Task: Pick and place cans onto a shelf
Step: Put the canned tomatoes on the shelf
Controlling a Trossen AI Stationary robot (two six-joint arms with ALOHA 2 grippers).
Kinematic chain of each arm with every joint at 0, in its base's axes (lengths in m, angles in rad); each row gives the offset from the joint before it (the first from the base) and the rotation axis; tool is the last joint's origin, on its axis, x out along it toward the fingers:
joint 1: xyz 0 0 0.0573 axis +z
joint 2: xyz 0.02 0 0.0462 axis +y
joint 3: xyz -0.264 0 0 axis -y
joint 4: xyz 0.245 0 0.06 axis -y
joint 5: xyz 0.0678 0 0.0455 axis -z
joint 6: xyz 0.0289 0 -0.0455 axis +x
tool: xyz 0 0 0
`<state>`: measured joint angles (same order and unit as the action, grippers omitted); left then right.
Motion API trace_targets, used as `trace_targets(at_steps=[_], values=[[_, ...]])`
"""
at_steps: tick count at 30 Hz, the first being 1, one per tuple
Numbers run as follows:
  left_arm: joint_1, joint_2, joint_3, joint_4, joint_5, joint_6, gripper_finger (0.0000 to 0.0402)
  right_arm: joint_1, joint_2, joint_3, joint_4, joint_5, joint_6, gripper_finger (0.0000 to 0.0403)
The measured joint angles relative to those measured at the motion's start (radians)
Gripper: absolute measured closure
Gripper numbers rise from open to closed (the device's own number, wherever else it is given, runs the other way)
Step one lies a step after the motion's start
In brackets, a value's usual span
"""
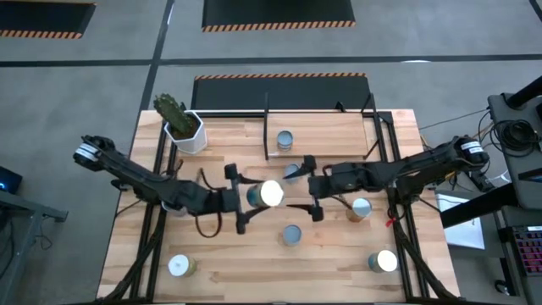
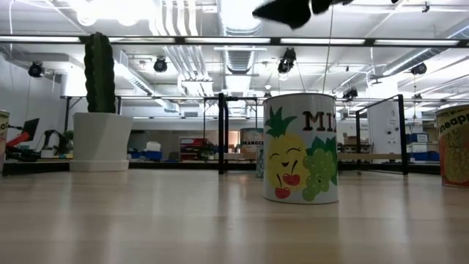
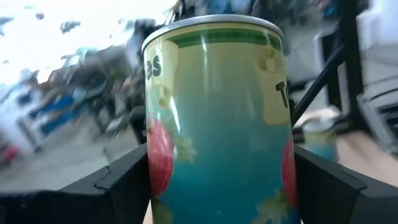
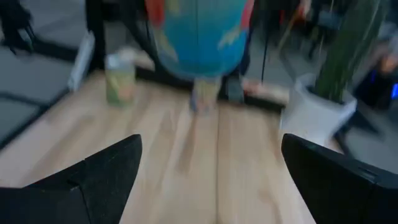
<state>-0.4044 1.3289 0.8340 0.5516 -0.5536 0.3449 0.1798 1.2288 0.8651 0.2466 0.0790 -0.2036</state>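
My left gripper [image 1: 264, 196] is over the middle of the table, shut on a can [image 3: 217, 118] with a blue-green label, red fruit and a pale top [image 1: 271, 192]. My right gripper [image 1: 306, 191] faces it from the right, open, with nothing between its fingers [image 4: 106, 174]; its wrist view shows the held can [image 4: 199, 31] ahead. One can [image 1: 285, 140] stands on the shelf [image 1: 326, 135] at the far middle. Other cans stand on the table: [image 1: 292, 172], [image 1: 360, 209], [image 1: 291, 235]. My left gripper pinches the can's side wall [image 3: 155, 168] between its two fingers [image 3: 127, 177], one on each side of the lower half. The fingers come level from the table's left. The can stands upright in the hold, lifted clear of the table.
A white pot with a cactus [image 1: 182, 127] stands at the far left. Two more cans stand near the front edge [image 1: 179, 266], [image 1: 383, 261]. The low view shows a fruit-labelled can [image 2: 302, 147] standing on the tabletop, with the shelf's black posts [image 2: 222, 132] behind it.
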Motion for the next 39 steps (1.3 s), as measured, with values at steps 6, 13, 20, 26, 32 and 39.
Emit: trace_targets(at_steps=[6, 13, 20, 26, 32, 39], values=[[0.006, 0.011, -0.084, 0.206, 0.016, 0.068, 0.0108, 0.026, 0.009, -0.136, 0.44, 0.0, -0.043, 0.0029], [0.03, 0.011, -0.108, 0.287, 0.015, 0.035, 0.0108, 0.025, 0.095, -0.142, 0.657, 0.0, -0.054, 0.0029], [0.031, 0.011, -0.123, 0.326, 0.02, 0.027, 0.0108, 0.025, 0.161, -0.08, 0.733, 0.033, -0.058, 0.0029], [0.037, 0.011, -0.124, 0.336, 0.022, 0.021, 0.0108, 0.015, 0.192, -0.017, 0.737, 0.036, -0.043, 0.0029], [0.052, 0.011, -0.124, 0.343, 0.022, 0.012, 0.0108, 0.008, 0.242, 0.059, 0.732, 0.036, -0.019, 0.0029], [0.051, 0.011, -0.124, 0.347, 0.023, 0.012, 0.0108, -0.007, 0.29, 0.144, 0.678, 0.037, 0.019, 0.0029]])
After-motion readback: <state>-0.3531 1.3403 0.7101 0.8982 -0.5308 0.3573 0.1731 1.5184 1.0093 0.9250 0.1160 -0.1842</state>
